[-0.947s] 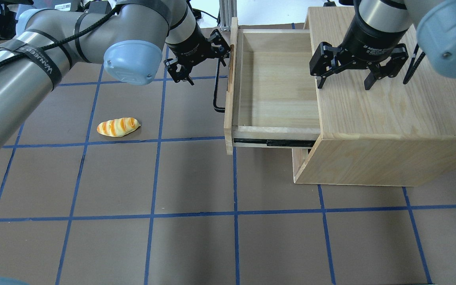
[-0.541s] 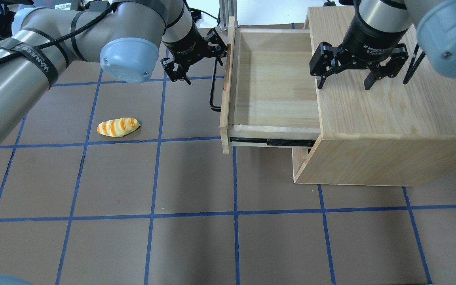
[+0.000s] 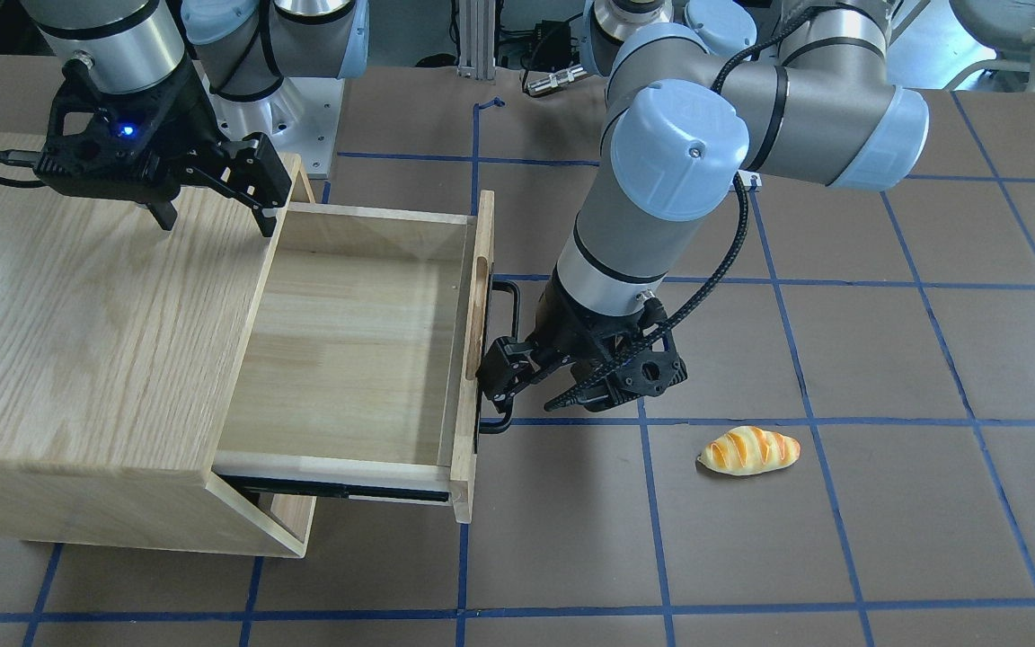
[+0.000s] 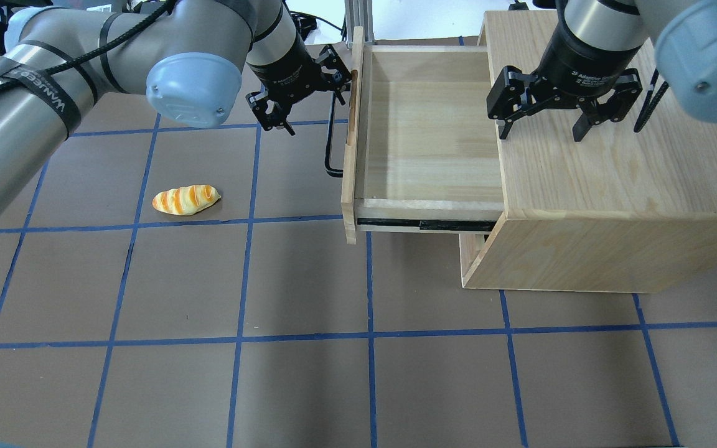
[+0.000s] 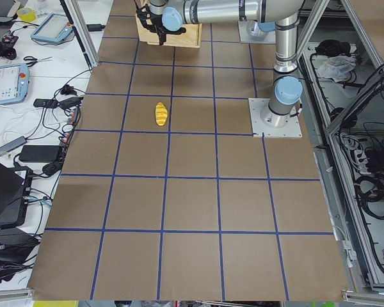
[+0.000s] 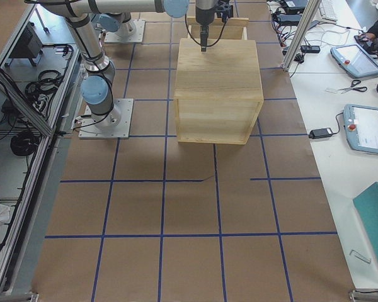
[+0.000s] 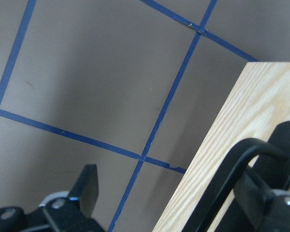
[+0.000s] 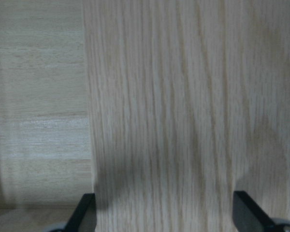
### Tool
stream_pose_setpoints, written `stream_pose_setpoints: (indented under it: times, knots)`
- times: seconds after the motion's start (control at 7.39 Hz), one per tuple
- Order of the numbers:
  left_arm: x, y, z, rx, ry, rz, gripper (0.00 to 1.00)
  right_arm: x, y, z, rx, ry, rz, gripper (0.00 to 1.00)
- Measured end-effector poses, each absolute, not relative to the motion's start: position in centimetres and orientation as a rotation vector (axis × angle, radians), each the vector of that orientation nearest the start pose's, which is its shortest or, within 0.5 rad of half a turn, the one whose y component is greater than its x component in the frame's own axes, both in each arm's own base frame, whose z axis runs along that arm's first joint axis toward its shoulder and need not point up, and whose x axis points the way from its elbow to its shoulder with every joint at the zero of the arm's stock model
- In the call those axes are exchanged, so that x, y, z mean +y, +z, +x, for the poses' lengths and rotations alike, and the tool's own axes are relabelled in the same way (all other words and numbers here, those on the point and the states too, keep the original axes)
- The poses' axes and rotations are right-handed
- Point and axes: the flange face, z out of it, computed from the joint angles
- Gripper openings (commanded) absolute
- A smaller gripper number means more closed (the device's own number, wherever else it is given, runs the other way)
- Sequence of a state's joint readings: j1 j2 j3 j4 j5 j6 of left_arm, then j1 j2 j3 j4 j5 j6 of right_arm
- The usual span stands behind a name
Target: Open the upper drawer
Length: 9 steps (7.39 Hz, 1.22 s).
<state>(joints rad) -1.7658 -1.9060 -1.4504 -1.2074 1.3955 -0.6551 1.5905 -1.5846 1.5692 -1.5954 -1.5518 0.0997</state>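
The upper drawer [image 4: 427,124] is light oak, stands pulled far out of the cabinet [image 4: 613,186] and is empty; it also shows in the front-facing view [image 3: 347,359]. Its black bar handle [image 4: 329,140] runs along the front panel [image 3: 482,296]. My left gripper [image 4: 305,99] is open at the handle's far end, with one finger [image 7: 285,159] behind the bar [image 7: 237,159] and the other finger [image 7: 84,188] outside it. It also shows in the front-facing view [image 3: 535,386]. My right gripper [image 4: 542,127] is open and empty over the cabinet top near the drawer opening [image 3: 212,216].
A striped bread roll [image 4: 185,199] lies on the brown table left of the drawer, also in the front-facing view [image 3: 748,449]. The black drawer slide [image 4: 427,223] shows on the drawer's near side. Blue tape lines grid the table.
The drawer has slid further out of the cabinet, to the left in the overhead view. My left gripper moved left with the handle. The right gripper has not moved.
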Motion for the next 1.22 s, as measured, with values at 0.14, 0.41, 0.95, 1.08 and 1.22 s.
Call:
stream_pose_setpoints:
  times: [0.14,0.41,0.95,1.08,1.22]
  knots:
    - [-59.4,39.8,-27.2,3.274,-0.098,-0.759,1.0,-48.7,49.8,14.5,3.117,-0.06,0.125,1.0]
    - [-59.1,39.6,-27.9,3.27,-0.074,-0.797,1.0,-48.7,49.8,14.5,3.117,-0.06,0.124,1.0]
    - [-58.8,41.8,-27.6,3.275,-0.109,-0.799,1.0,-48.7,49.8,14.5,3.117,-0.06,0.124,1.0]
    - [-58.9,42.8,-27.4,3.278,-0.111,-0.767,1.0,-48.7,49.8,14.5,3.116,-0.06,0.124,1.0]
    - [-59.0,43.7,-26.7,3.286,-0.094,-0.681,1.0,-48.7,49.8,14.5,3.117,-0.06,0.124,1.0]
